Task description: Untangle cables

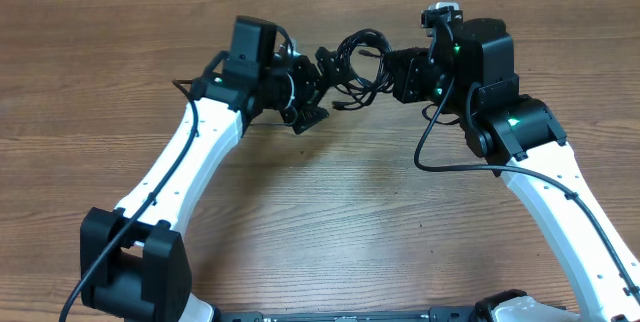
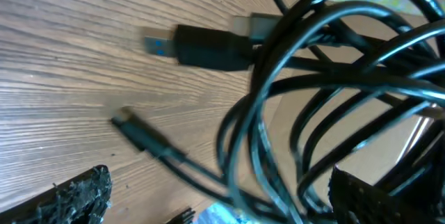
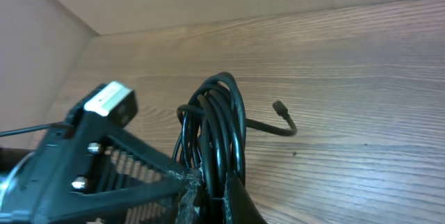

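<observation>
So the cables (image 1: 362, 60) are one tangled bundle of black loops, far side of the table (image 1: 330, 222), right between the two arms. The right fingers (image 3: 184, 186) are clamped tight on the coil and hold it up on edge, with one loose end (image 3: 281, 108) sticking out sideways high above the wood. The left fingers (image 2: 73, 195) are spread as wide as they go and have nothing in them, just sitting next to the loops.

My take on doing this bit well: don't let the left side grab a fistful of loops, that'll only cinch the knot. Go for an end instead. From the left wrist view there's a USB plug (image 2: 205, 46) with a blue insert hanging in the air, and a small plug (image 2: 135, 126) on a thinner cord nearer the camera. Both sit clear of the main coil, so either looks like a clean pick. I'd pinch the cord right behind the plug, then pull slowly away from the right side while that one anchors the bundle. If loops start tightening, back off and try the other end.
</observation>
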You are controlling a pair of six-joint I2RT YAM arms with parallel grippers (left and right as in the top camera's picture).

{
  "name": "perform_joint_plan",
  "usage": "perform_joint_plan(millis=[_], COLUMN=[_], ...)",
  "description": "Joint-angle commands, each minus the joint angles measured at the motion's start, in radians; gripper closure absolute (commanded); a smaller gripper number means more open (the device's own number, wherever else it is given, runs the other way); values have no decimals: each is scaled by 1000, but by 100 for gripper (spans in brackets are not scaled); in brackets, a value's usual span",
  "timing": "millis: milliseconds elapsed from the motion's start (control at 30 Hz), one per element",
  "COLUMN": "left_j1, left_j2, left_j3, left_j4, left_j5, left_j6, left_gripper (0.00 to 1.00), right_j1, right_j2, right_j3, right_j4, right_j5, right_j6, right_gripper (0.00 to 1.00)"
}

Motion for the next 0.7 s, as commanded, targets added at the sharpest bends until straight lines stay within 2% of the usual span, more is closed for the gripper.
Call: perform_joint_plan(millis=[0,100,133,200,267,433,567,667], left_j1=[-26,-36,-39,-41,-41,-41,-41,-41], left_j2=[5,5,5,5,5,5,5,5], left_j3=[13,13,13,13,13,13,13,13], left_j4=[36,71,74,74,73,73,73,73], left_j5=[-31,-33,-39,-52,-58,-83,-106,-129], left_j6=[-55,-55,-56,-69,-69,-69,-68,-52], left_gripper=[0,1,4,16,36,75,95,96], right_j1=[2,3,3,3,3,3,3,3], right_j2=[-23,-23,-23,-23,-23,-23,-23,-23], right_j3=[33,33,33,33,33,33,33,33], right_j4=[11,10,8,5,2,2,2,-2], right_j5=[-44,-66,-73,-76,-76,-77,-80,-80], right_j6=[-8,-8,-8,-8,-7,-7,-7,-7], right_gripper=[96,96,96,96,96,96,96,96])
